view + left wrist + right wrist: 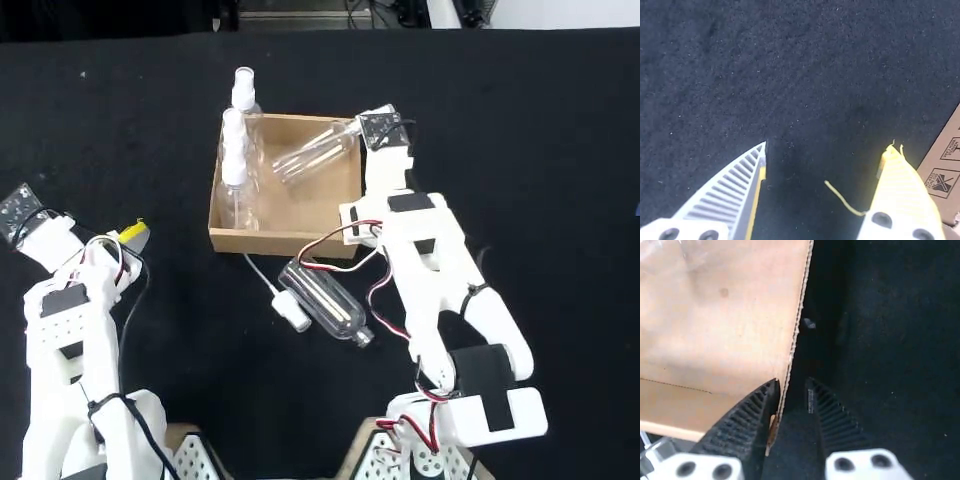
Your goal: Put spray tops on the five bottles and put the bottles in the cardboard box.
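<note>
The cardboard box (300,215) sits mid-table. Three clear bottles with white spray tops (243,98) (234,160) stand upright along its left wall. A fourth clear bottle (315,152) lies slanted across the back of the box. On the table in front of the box lies a topless bottle (330,300), with a loose white spray top (292,310) beside it. My right gripper (362,170) (791,385) straddles the box's right wall (795,340), its black fingers a narrow gap apart. My left gripper (135,235) (825,150) hangs open over bare cloth, left of the box.
Black cloth covers the whole table. A corner of the box (946,160) shows next to the left gripper's yellow finger (900,185). The spray top's thin tube (258,270) runs towards the box's front wall. Red and white cables loop off the right arm (345,235).
</note>
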### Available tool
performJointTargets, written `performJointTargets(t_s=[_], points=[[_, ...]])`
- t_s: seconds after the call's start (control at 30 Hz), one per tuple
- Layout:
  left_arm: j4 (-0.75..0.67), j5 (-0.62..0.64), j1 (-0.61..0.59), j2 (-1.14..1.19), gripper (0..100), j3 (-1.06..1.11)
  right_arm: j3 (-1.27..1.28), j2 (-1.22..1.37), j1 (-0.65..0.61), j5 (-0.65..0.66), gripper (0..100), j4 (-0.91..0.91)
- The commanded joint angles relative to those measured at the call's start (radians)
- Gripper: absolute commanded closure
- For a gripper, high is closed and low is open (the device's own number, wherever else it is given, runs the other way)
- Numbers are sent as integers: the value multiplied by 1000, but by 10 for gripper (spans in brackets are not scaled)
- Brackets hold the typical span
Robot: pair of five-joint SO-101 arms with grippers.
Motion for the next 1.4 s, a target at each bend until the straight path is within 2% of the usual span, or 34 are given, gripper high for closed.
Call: performJointTargets(t_s=[0.0, 0.3, 0.8, 0.93, 1.37], points=[[-23, -21, -13, -11, 661, -25, -7, -8, -6, 9, 977, -17], [-23, -21, -13, -11, 661, -27, -10, -8, -9, 18, 987, -18], [-23, -21, -13, -11, 661, -27, 5, -18, -48, 167, 987, 5], [-23, -21, -13, -11, 661, -27, 27, -19, -89, 170, 987, 3], [-23, -21, -15, -11, 661, -25, 35, -19, -86, 219, 987, 8]])
